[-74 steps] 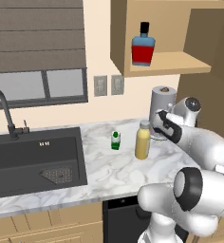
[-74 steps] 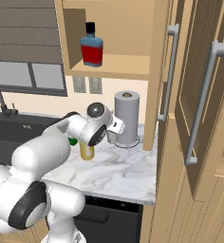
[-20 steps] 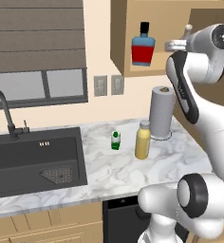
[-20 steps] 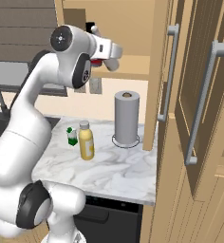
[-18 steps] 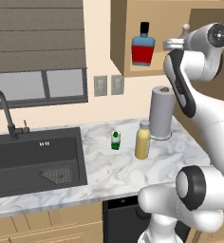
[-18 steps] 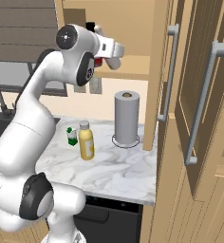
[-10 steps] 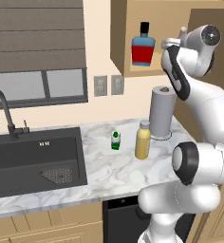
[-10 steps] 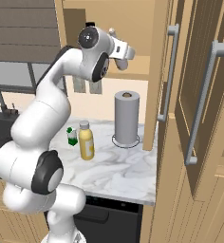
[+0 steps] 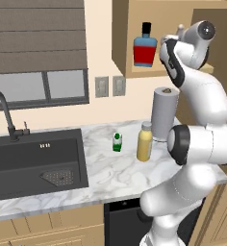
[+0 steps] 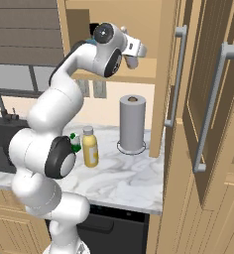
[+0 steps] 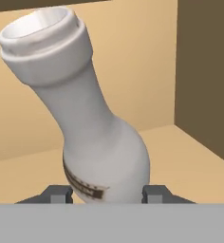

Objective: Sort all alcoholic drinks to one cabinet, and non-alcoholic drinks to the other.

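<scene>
Sorting is partway through. The tool (image 11: 106,194) is gripping the grey long-necked bottle (image 11: 90,123) by its rounded belly, tilted, just above the shelf board (image 11: 190,156) of the small cabinet (image 9: 125,43). The squat blue bottle (image 9: 145,45) is already standing there. Waiting on the marbled counter (image 9: 110,168) are the tall yellow bottle (image 9: 144,141) and the little green carton (image 9: 117,142), beside the panelled pantry (image 10: 208,114). The grey bottle is looking smooth and matte.
</scene>
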Available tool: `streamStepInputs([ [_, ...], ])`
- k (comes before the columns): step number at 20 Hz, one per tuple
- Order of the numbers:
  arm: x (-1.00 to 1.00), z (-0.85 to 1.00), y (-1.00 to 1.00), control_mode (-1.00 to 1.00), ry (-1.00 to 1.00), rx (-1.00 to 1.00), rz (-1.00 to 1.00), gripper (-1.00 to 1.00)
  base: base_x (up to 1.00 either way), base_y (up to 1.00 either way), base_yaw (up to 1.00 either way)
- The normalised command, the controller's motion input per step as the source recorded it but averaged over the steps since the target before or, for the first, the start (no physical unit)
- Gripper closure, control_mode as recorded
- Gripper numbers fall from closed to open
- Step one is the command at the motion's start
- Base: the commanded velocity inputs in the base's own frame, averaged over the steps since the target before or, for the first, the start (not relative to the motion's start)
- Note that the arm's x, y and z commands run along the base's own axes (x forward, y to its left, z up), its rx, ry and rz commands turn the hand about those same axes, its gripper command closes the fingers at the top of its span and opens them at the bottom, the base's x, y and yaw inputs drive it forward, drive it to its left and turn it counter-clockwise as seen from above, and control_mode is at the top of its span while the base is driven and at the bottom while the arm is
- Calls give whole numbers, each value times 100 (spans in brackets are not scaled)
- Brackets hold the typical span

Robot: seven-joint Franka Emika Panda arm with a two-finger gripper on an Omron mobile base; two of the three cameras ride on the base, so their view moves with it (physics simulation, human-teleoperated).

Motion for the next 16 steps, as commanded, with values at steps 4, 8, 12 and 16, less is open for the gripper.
streamStepInputs([
  [4, 33, -27, -1, -100, 0, 0, 0, -100, 0, 0, 0],
  [8, 22, -7, -6, -100, 0, 0, 0, -100, 0, 0, 0],
  [12, 39, 0, -12, -100, 0, 0, 0, -100, 0, 0, 0],
  [16, 42, 0, -15, -100, 0, 0, 0, -100, 0, 0, 0],
])
